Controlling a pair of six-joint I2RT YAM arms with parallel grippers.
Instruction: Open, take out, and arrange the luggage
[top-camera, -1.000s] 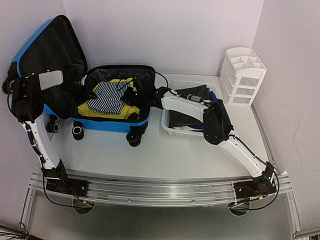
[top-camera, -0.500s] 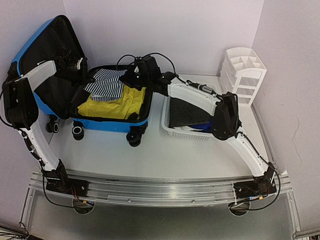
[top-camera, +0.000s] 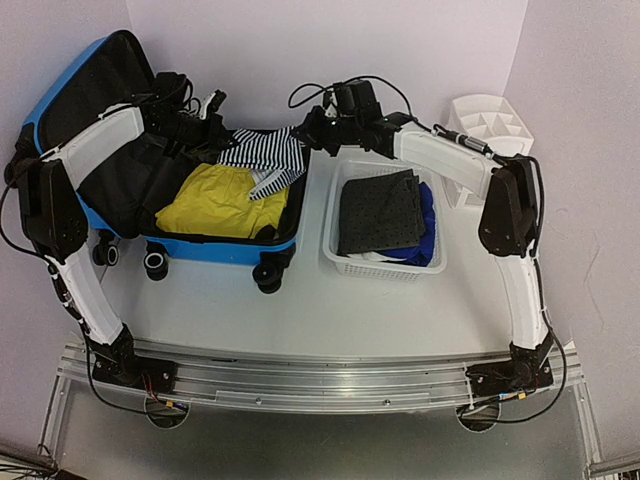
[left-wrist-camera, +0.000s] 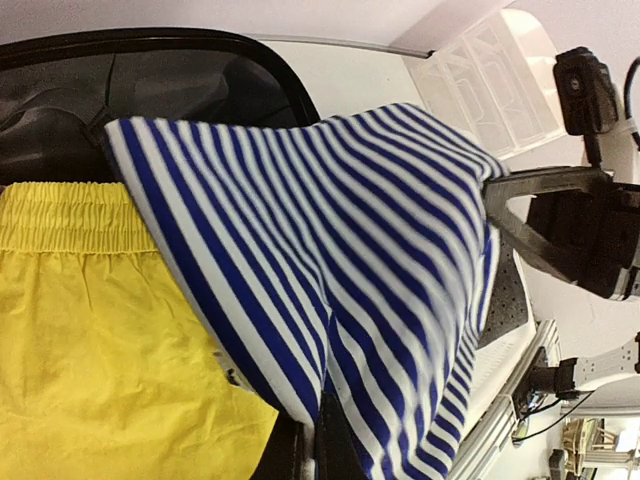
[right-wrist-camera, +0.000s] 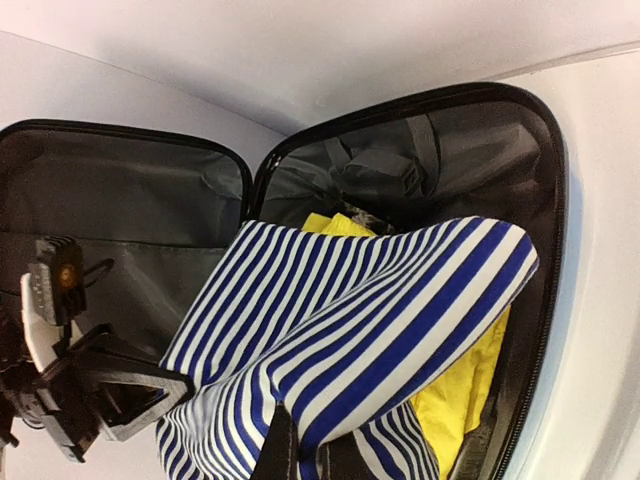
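Note:
The blue suitcase (top-camera: 215, 250) lies open at the left, its lid leaning up at the far left and its black lining (right-wrist-camera: 470, 140) showing. A yellow garment (top-camera: 215, 200) lies inside. A blue-and-white striped garment (top-camera: 265, 158) hangs stretched above the suitcase's right edge. My left gripper (top-camera: 222, 140) is shut on its left end, with the cloth draped over the fingers in the left wrist view (left-wrist-camera: 318, 455). My right gripper (top-camera: 305, 135) is shut on its right end, and the right wrist view (right-wrist-camera: 300, 455) shows the same.
A white slatted basket (top-camera: 385, 265) stands right of the suitcase and holds a dark speckled cloth (top-camera: 378, 210) over a blue garment (top-camera: 428, 225). A white divided organiser (top-camera: 490, 120) stands at the back right corner. Walls close off the back and sides.

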